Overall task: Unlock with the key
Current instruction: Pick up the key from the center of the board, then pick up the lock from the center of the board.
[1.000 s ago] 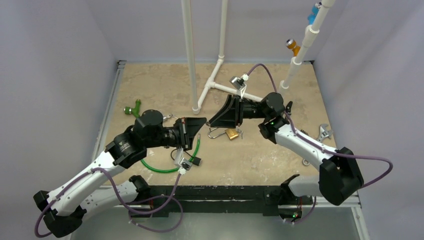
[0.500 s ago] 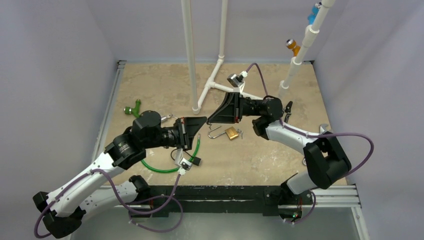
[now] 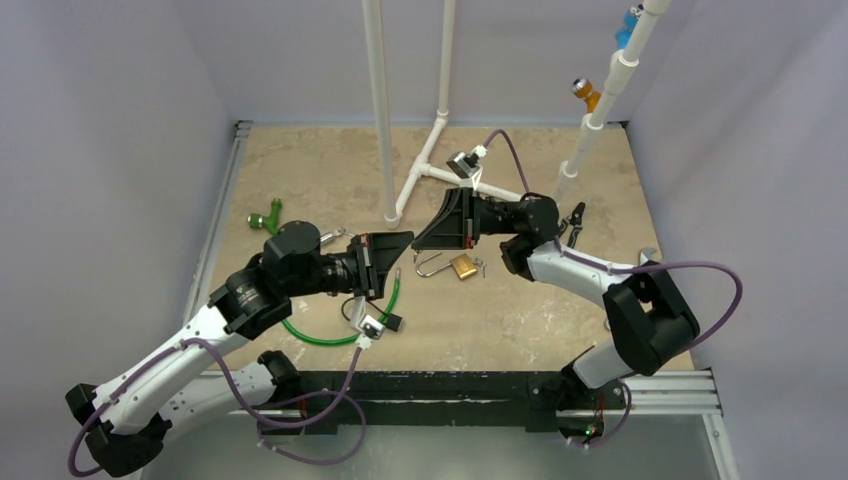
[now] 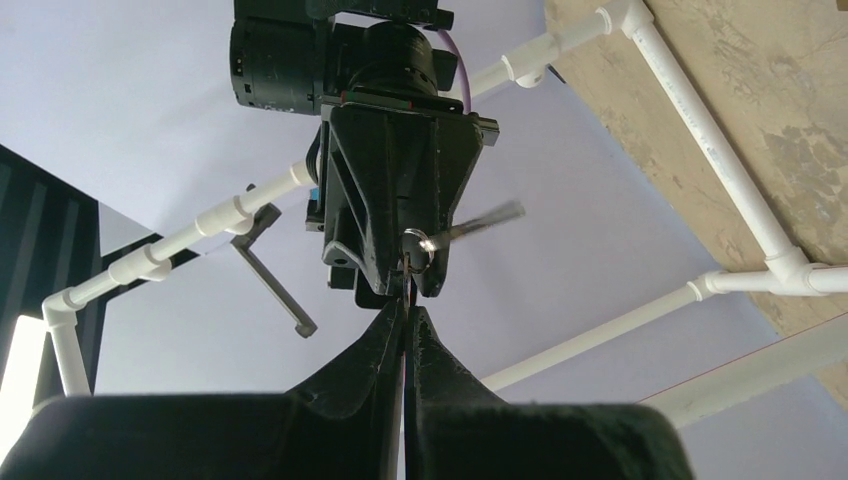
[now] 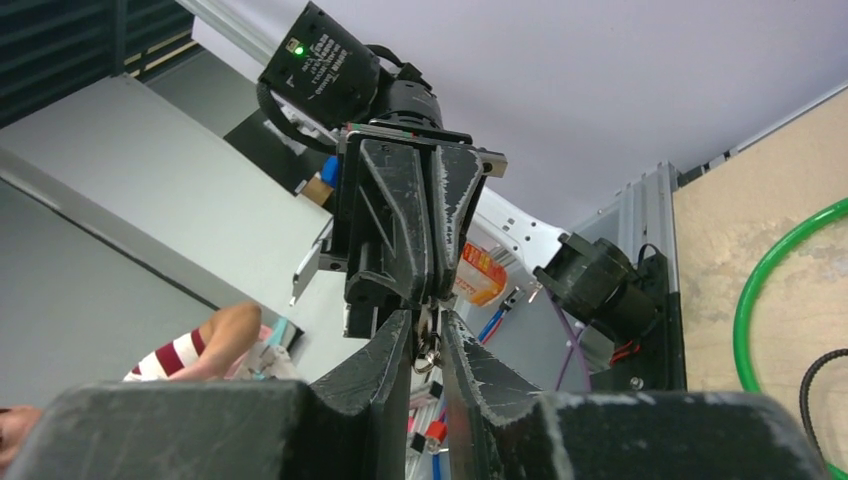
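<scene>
A brass padlock point(image 3: 462, 267) with a silver shackle lies on the table, below and right of the two grippers. My left gripper point(image 3: 405, 240) is shut on a thin key, whose edge shows between its fingertips point(image 4: 407, 312). A key ring point(image 4: 416, 245) with a second, blurred key point(image 4: 485, 217) hangs at that tip. My right gripper point(image 3: 422, 238) faces the left one tip to tip above the table. Its fingers point(image 5: 425, 322) stand closed down on the key ring point(image 5: 428, 352), with only a narrow gap between them.
White pipes point(image 3: 385, 110) rise at the back, with a T-joint point(image 3: 425, 170) on the table. A green hose point(image 3: 330, 337) loops under the left arm. A green fitting point(image 3: 266, 217) lies at left, a wrench point(image 3: 648, 266) at right.
The right gripper has slid a little left onto the left gripper's tip, and its jaws have narrowed around the key ring. The left arm and the padlock have stayed put.
</scene>
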### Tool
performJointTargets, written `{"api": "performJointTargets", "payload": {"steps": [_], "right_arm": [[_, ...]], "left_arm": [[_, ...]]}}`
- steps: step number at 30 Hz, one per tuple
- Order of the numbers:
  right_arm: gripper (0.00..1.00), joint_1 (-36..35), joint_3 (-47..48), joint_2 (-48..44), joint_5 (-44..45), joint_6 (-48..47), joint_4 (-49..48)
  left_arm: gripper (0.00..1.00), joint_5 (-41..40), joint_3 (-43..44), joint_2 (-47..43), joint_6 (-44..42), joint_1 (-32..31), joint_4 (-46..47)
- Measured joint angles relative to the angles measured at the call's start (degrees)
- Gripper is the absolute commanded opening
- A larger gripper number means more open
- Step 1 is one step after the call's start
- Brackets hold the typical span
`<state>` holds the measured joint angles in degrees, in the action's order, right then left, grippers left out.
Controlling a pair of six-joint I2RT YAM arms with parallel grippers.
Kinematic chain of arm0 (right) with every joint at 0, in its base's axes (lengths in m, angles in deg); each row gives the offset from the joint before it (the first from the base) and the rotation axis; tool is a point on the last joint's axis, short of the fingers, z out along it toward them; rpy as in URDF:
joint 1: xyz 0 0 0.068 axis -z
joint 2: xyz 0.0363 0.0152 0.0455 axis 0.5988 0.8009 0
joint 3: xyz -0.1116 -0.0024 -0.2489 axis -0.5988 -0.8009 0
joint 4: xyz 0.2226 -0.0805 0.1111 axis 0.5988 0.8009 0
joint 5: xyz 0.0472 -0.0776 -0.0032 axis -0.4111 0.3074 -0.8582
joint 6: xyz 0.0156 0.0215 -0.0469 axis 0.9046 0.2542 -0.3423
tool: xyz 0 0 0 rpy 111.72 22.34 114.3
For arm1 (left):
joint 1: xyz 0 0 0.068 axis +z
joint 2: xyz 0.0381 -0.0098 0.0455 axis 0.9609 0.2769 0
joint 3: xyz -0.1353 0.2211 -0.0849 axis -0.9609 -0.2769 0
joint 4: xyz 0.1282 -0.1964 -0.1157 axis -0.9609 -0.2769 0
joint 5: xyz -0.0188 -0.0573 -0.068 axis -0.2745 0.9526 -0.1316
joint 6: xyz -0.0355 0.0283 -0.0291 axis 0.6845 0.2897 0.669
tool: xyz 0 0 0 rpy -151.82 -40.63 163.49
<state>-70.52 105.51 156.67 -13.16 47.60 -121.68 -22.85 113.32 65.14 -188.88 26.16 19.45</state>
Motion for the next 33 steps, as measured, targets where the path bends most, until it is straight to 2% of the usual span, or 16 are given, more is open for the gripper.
{"api": "performJointTargets", "payload": {"steps": [1, 2, 13, 16, 17, 18, 19, 21, 23, 24, 25, 33], "right_arm": [[0.03, -0.09, 0.0, -0.02, 0.02, -0.28, 0.68], [0.0, -0.17, 0.0, -0.02, 0.02, -0.68, 1.38], [0.0, -0.22, 0.0, -2.62, 0.37, -3.45, 8.87], [0.0, 0.04, -0.42, -6.03, 1.79, -6.51, 14.16], [0.0, 0.15, -0.61, -7.65, 2.45, -8.07, 16.85], [0.0, 0.24, -0.66, -9.35, 3.13, -9.94, 19.89], [0.0, 0.28, -0.66, -10.69, 3.69, -11.65, 22.4], [0.0, 0.37, -0.44, -14.25, 4.55, -16.11, 28.96], [0.0, 0.39, 0.72, -17.07, 5.14, -20.9, 35.54], [0.0, 0.42, 1.4, -18.34, 5.42, -23.47, 39.08], [0.0, 0.44, 1.99, -19.3, 5.73, -25.86, 42.03], [0.0, 0.37, 3.87, -23.91, 9.7, -44.41, 65.75]], "left_arm": [[0.0, 0.0, -0.02, 0.0, 0.0, 0.0, -0.02], [0.0, -0.02, -0.11, 0.0, 0.0, 0.0, -0.02], [0.0, -0.72, -1.31, -0.44, 0.0, 0.04, 1.46], [0.02, -0.72, -2.32, -0.7, 0.0, -0.11, 4.15], [0.21, -0.72, -2.69, -0.68, 0.0, -0.28, 5.27], [0.44, -0.66, -3.08, -0.68, 0.0, -0.42, 6.49], [0.57, -0.55, -3.45, -0.7, 0.0, -0.52, 7.65], [0.66, -1.31, -4.55, -0.87, 0.0, -0.5, 9.03], [0.86, -1.88, -5.77, -0.92, 0.0, -0.17, 9.9], [0.9, -2.32, -6.16, -0.92, 0.0, -0.2, 10.43], [0.98, -2.49, -6.27, -0.94, 0.0, -0.22, 10.56], [1.0, -7.89, -5.7, -3.76, 0.59, -0.15, 4.94]]}}
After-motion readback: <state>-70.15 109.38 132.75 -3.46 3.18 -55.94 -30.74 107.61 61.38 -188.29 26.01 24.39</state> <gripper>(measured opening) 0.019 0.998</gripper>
